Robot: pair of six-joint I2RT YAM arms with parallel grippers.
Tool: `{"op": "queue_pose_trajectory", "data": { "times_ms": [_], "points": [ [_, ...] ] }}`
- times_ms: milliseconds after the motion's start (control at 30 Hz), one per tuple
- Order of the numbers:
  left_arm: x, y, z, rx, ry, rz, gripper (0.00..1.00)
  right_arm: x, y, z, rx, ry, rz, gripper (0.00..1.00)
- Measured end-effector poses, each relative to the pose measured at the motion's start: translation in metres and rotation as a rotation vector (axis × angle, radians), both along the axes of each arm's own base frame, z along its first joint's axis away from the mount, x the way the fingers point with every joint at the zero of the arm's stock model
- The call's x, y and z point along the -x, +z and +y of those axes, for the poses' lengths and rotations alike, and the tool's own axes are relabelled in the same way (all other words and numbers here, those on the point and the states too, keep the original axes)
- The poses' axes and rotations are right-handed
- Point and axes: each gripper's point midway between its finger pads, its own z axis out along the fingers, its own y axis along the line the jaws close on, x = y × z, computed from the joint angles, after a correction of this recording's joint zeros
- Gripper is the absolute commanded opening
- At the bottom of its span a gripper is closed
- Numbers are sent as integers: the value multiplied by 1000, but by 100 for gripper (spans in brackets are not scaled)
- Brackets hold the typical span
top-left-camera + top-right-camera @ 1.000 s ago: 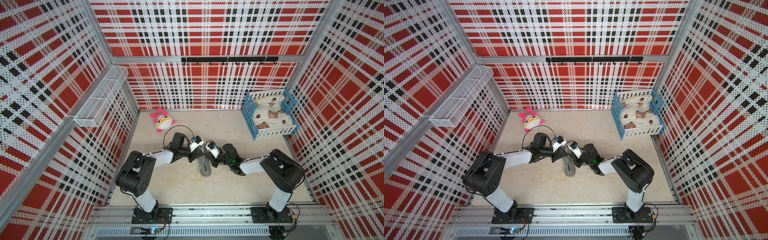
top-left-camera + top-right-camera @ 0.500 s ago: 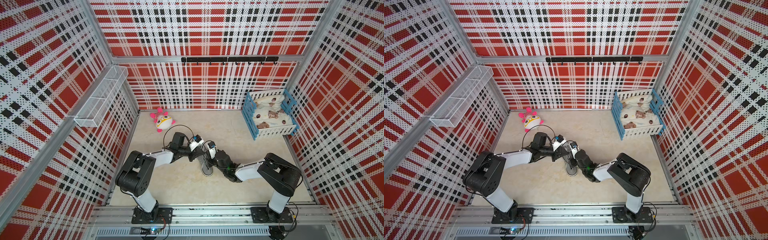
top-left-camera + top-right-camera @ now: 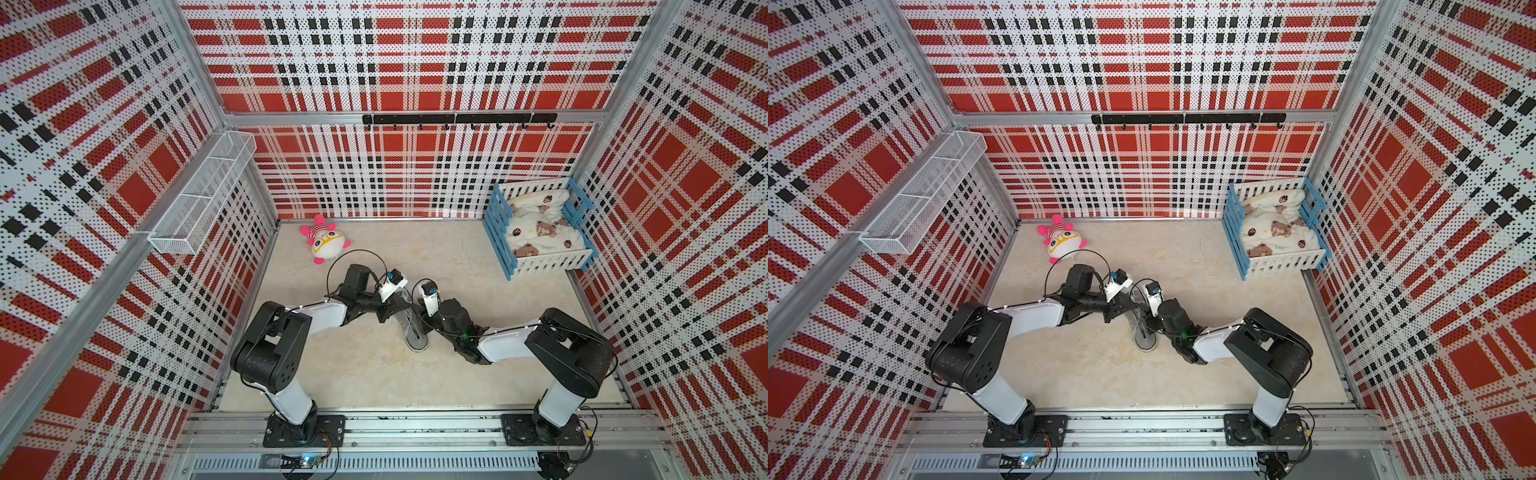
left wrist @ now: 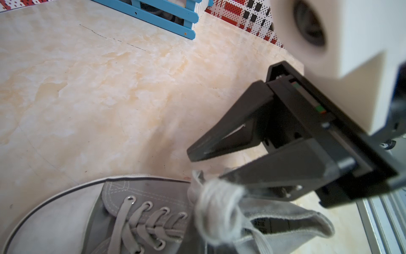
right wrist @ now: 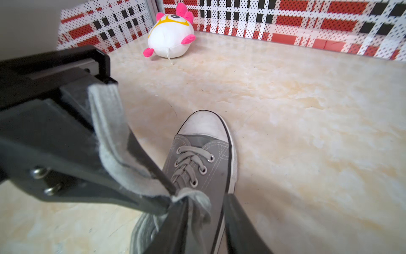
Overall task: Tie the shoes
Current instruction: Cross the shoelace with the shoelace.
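A grey canvas shoe (image 3: pixel 415 336) (image 3: pixel 1144 338) stands mid-floor with its white toe cap (image 5: pixel 203 124) pointing toward the back. My left gripper (image 3: pixel 402 308) (image 5: pixel 167 198) is shut on a flat pale grey lace (image 5: pixel 107 123) above the tongue. Just beside it, my right gripper (image 3: pixel 419 318) (image 5: pixel 207 204) (image 4: pixel 206 165) hangs over the shoe's opening with its jaws apart. A loop of lace (image 4: pixel 219 211) lies against one of its fingers (image 5: pixel 175 226), not pinched. The left gripper's own jaws show at the bottom edge of the left wrist view.
A pink-and-white plush toy (image 3: pixel 326 243) (image 5: pixel 170 35) lies at the back left. At the back right stands a blue-and-white crate (image 3: pixel 505 245) (image 4: pixel 162 15) with a printed blanket in it. A wire basket (image 3: pixel 203 195) and a black hook rail (image 3: pixel 457 119) hang on the walls.
My right gripper's jaws have opened and let the lace go. Its arm dipped toward the shoe and came back. The left gripper has stayed shut on its lace.
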Motion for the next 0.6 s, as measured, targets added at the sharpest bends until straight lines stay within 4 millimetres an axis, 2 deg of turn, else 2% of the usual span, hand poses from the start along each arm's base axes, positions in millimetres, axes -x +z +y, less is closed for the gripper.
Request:
{"op": "queue_pose_trajectory", "data": {
  "times_ms": [200, 333, 467, 600],
  "points": [
    [0, 0, 0, -1, 2, -1, 0, 12, 8, -10, -29, 79, 19, 52],
    [-1, 0, 0, -2, 3, -1, 0, 18, 15, -17, -39, 113, 34, 53],
    [-1, -1, 0, -4, 5, -1, 0, 23, 19, -24, -45, 146, 70, 41],
    [-1, -1, 0, -4, 5, -1, 0, 36, 11, -23, -45, 210, 147, 29]
  ]
}}
